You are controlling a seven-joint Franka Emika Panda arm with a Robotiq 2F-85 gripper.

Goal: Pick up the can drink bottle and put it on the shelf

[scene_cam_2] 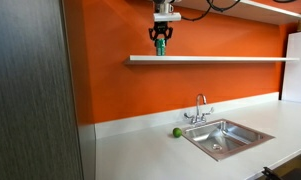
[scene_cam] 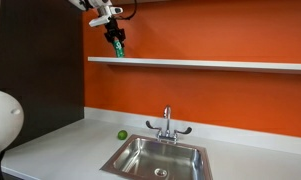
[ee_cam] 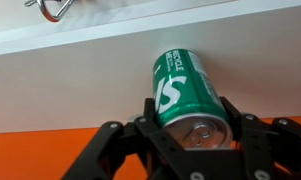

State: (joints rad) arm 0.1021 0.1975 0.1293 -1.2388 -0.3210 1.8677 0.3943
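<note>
- The can drink bottle (ee_cam: 182, 85) lies between the fingers (ee_cam: 148, 108) of the gripper (ee_cam: 193, 118), its silvery top toward the wrist camera.
- The fingers are clamped on its sides, right at the shelf (scene_cam: 210, 63) (whether it touches the shelf is unclear).

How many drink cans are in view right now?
1: the can drink bottle, held in the gripper at the shelf. The round green fruit on the countertop is no can.

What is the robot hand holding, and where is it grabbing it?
The can drink bottle. The gripper clamps its jaws on the can's sides, near the silvery top end.
</note>
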